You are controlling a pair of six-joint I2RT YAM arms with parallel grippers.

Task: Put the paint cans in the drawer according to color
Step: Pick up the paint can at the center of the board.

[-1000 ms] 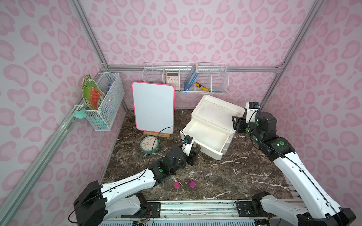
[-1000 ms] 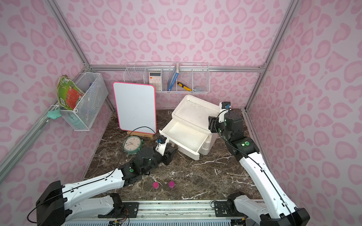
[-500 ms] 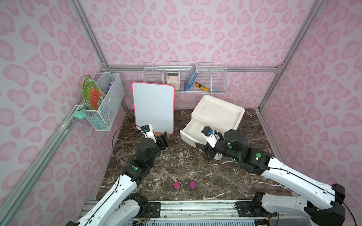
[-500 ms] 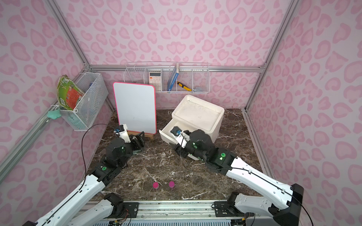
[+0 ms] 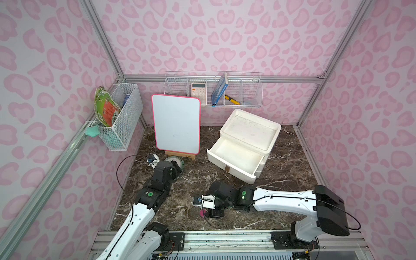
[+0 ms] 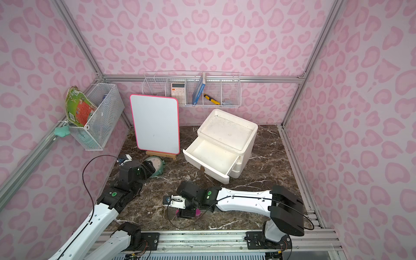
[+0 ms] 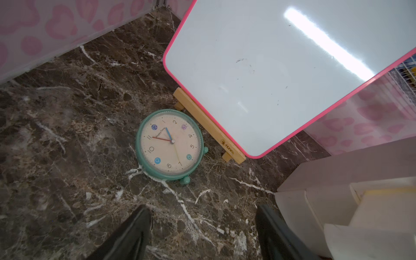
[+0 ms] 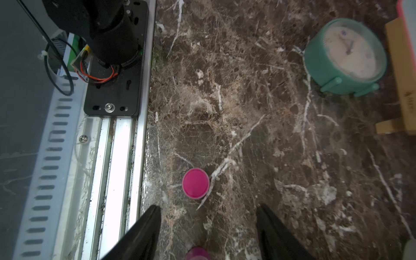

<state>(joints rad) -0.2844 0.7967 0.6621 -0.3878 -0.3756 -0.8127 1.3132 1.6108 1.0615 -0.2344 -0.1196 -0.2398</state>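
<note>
- Close to the front rail (image 8: 117, 157), the right hand (image 8: 208, 207) hangs low over the dark marble surface (image 8: 247, 112). Its fingers are apart and grip nothing. One pink can (image 8: 197, 253) sits between them at the frame's edge, and a second pink can (image 8: 195, 183) stands just beyond.
- The step in hand looks like the pickup of the pink pair. The next move likely calls for lowering around the nearer can, closing gently on so small a jar, then carrying it to the open drawer.
- Farther back, the left hand (image 7: 202, 209) hovers empty with its fingers spread, facing a green clock (image 7: 170, 144) beside a whiteboard (image 7: 270, 67).
- At the rear, the white drawer chest (image 5: 249, 130) stands with its top drawer (image 5: 234, 157) pulled out; no can shows inside.
- Only the right wrist view separates the two cans clearly; in both top views the hand covers most of them. No green or white cans appear in any view.
</note>
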